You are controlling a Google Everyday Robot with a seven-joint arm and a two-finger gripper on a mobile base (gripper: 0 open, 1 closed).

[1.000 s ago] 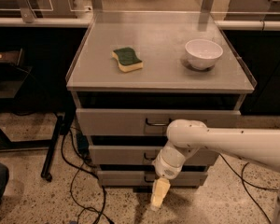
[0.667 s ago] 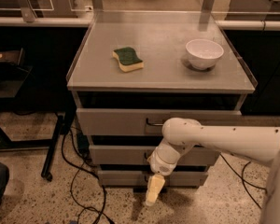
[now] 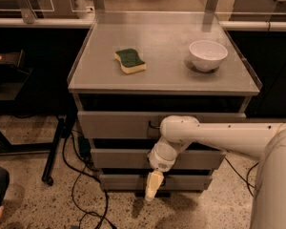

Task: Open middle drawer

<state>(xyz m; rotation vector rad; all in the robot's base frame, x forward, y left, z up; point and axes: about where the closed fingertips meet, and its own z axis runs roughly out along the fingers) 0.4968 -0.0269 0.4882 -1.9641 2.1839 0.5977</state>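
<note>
The cabinet stands free; the floor [image 3: 214,209] in front and to the right of it has cables on it, and on the left more cables [image 3: 74,185] and a black stand leg [image 3: 55,149] lie near its lower corner. The counter [image 3: 162,80] has a thin front edge (a sponge [image 3: 130,61] and a bowl [image 3: 208,55] sit well back from it). The middle drawer [image 3: 117,159] is shut, its front level w/ the top drawer [image 3: 114,124] and bottom drawer [image 3: 119,181]. The arm [image 3: 219,135] comes in from the right and its wrist covers the centre of the middle front. The pincer [image 3: 151,190] points down, just below that drawer, in front of the bottom one. It holds nothing; if it is open or closed, I cannot tell.
</note>
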